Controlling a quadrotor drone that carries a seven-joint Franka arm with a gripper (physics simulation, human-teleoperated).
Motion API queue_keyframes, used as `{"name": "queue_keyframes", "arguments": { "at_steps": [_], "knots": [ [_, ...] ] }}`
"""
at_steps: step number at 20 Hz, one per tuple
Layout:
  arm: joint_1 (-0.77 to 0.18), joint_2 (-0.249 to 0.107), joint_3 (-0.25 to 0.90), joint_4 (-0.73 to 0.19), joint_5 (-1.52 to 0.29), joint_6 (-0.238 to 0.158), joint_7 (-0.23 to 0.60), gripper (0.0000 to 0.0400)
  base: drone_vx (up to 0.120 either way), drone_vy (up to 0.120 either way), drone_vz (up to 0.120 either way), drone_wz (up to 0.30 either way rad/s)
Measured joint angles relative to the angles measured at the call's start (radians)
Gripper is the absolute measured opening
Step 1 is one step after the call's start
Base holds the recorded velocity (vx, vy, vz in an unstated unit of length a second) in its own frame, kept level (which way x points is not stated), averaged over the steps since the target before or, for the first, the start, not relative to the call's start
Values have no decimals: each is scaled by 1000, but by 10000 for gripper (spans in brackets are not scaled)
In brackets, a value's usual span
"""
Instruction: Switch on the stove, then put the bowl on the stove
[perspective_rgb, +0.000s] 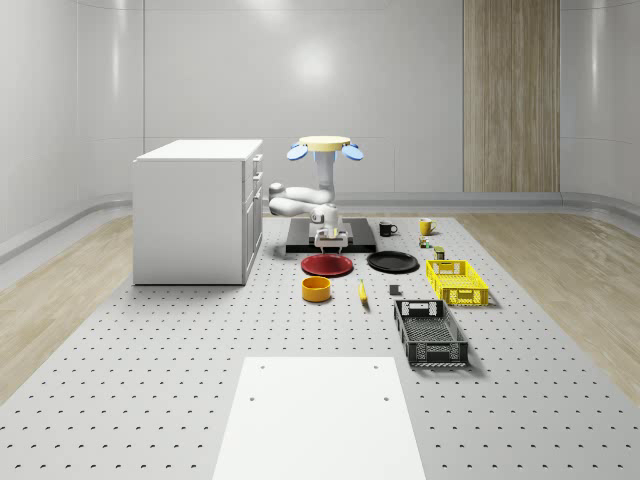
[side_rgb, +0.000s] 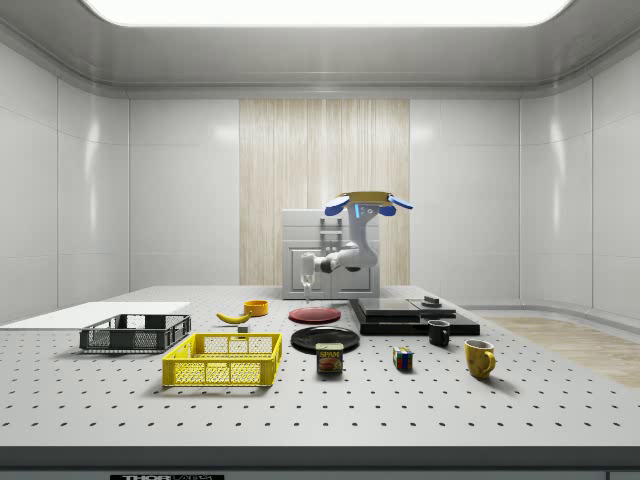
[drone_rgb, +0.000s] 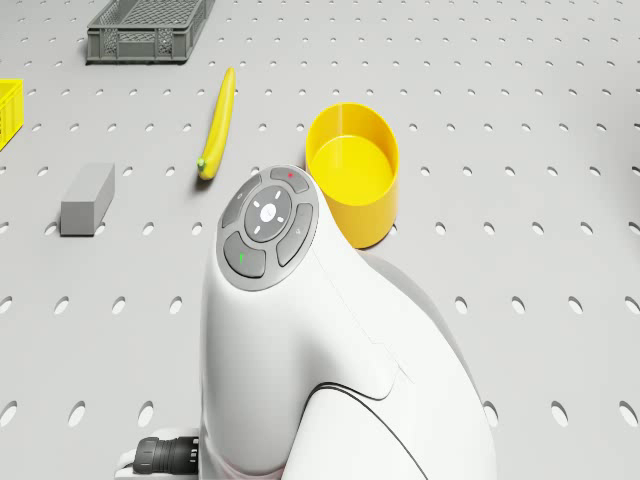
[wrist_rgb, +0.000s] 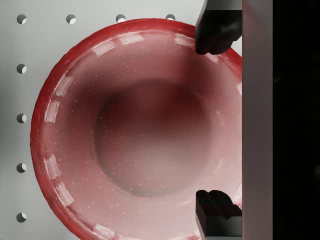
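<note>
The yellow bowl (perspective_rgb: 317, 289) (drone_rgb: 352, 170) stands upright on the perforated table, in front of a red plate (perspective_rgb: 327, 265). The flat black stove (perspective_rgb: 330, 238) (side_rgb: 410, 315) lies behind that plate. My drone (perspective_rgb: 325, 148) hovers above the stove, with the white arm (drone_rgb: 300, 350) bent down in front of it. The gripper (perspective_rgb: 329, 241) (side_rgb: 307, 280) hangs low above the red plate. In the wrist view the gripper (wrist_rgb: 215, 122) is open over the red plate (wrist_rgb: 135, 135), nothing between its dark fingertips (wrist_rgb: 215, 30), and the gripper's own body runs alongside.
A white cabinet (perspective_rgb: 200, 210) stands at the whole-scene view's left of the stove. A black plate (perspective_rgb: 392, 262), banana (perspective_rgb: 362, 291), grey block (drone_rgb: 87, 198), yellow basket (perspective_rgb: 457, 281), dark crate (perspective_rgb: 430, 332) and two mugs (perspective_rgb: 387, 229) lie to the right. A white board (perspective_rgb: 320, 420) lies at the front.
</note>
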Motion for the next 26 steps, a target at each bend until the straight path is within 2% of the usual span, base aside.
{"name": "queue_keyframes", "arguments": {
  "at_steps": [26],
  "knots": [
    [-1, -7, 1, 0, 3, 6, 1, 400, 120, 0, 0, 0]
  ]
}}
